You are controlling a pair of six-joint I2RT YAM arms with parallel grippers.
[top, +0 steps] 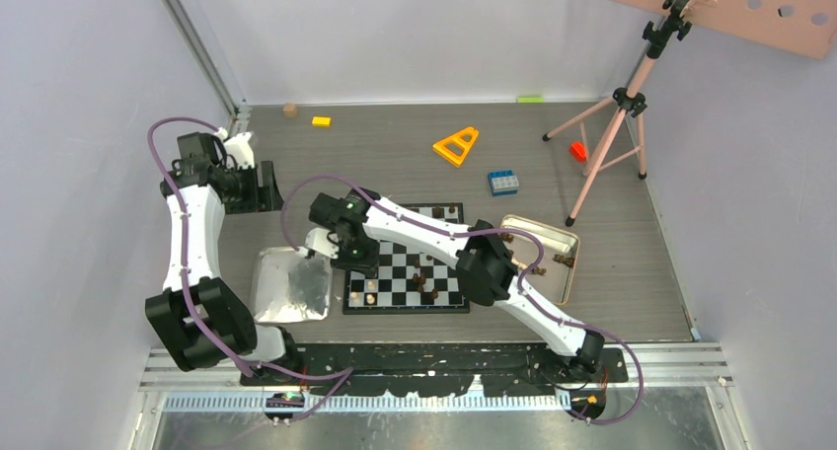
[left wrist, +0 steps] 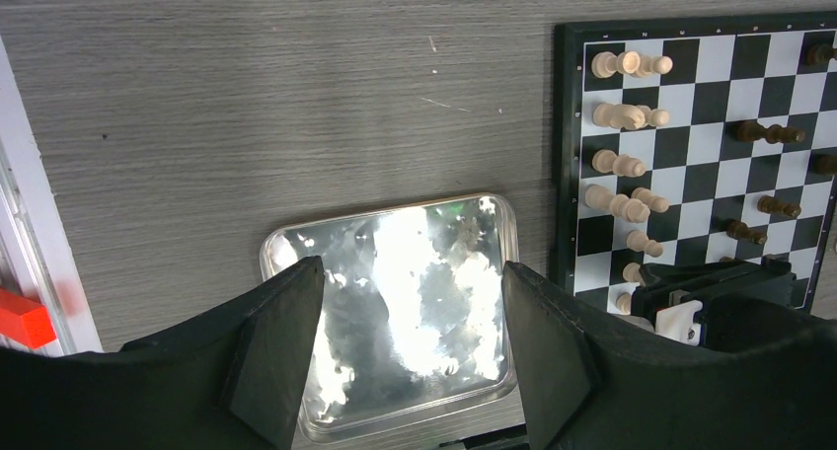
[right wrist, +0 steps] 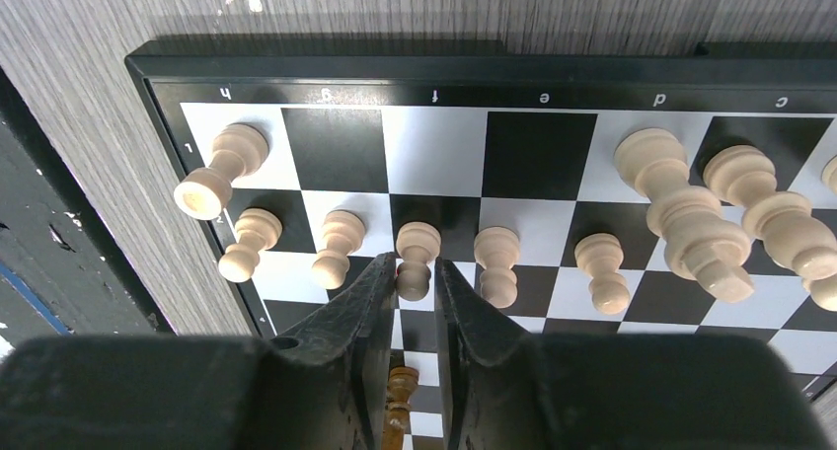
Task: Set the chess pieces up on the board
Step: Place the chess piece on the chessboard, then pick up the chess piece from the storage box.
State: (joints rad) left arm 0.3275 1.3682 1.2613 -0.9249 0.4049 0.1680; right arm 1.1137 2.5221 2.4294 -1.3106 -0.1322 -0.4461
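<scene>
My coming move turns on 1 light pawn [right wrist: 418,243]. In the right wrist view it stands upright at 12 o'clock from the right gripper [right wrist: 416,277], with its head between the 2 fingertips. It is 3rd in a row of 5 light pawns near the edge of the board [right wrist: 538,154].

The jaws are narrow, each tip just beside or touching the head — I cannot tell whether they pinch the pawn or merely flank it. Neighbouring pawns sit close at 9 and 3 o'clock, so I judge any retreat must run straight back along the fingers.

The left gripper [left wrist: 410,282] is no help here — spread wide and holding nothing, it hovers over bare table behind the silver tray [left wrist: 286,248], which lies at 9 o'clock from the board.
</scene>
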